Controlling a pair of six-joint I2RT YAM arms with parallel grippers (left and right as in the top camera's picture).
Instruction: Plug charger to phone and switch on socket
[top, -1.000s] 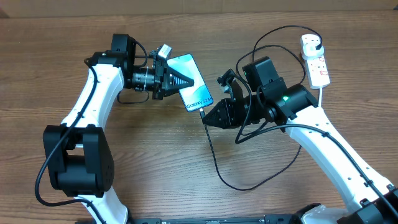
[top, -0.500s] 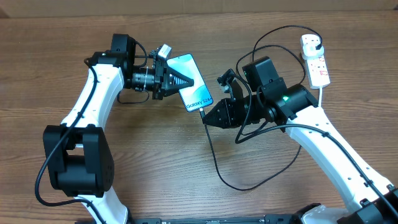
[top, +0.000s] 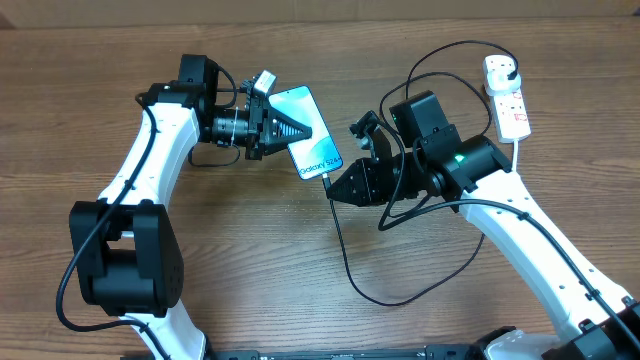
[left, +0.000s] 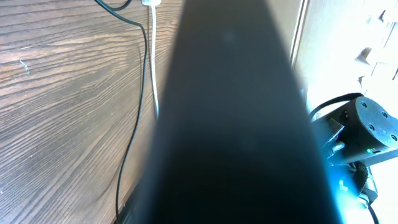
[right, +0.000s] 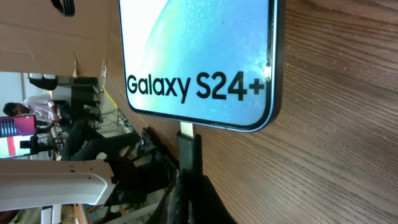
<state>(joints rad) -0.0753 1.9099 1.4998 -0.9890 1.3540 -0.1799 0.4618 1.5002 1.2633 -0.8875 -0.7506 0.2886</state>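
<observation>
The phone (top: 309, 130) with its cyan screen reading "Galaxy S24+" is held tilted above the table. My left gripper (top: 298, 130) is shut on its upper part; in the left wrist view the phone's dark body (left: 236, 124) fills the middle. My right gripper (top: 333, 190) is shut on the charger's connector tip (right: 188, 149), which sits at the phone's bottom edge (right: 199, 62). The black charger cable (top: 345, 260) loops over the table to the plug (top: 503, 70) in the white socket strip (top: 508, 100) at the far right.
The strip's thick white cord (top: 514, 150) runs down behind my right arm. The same white cord and a black cable show on the wood in the left wrist view (left: 152, 56). The table is brown wood.
</observation>
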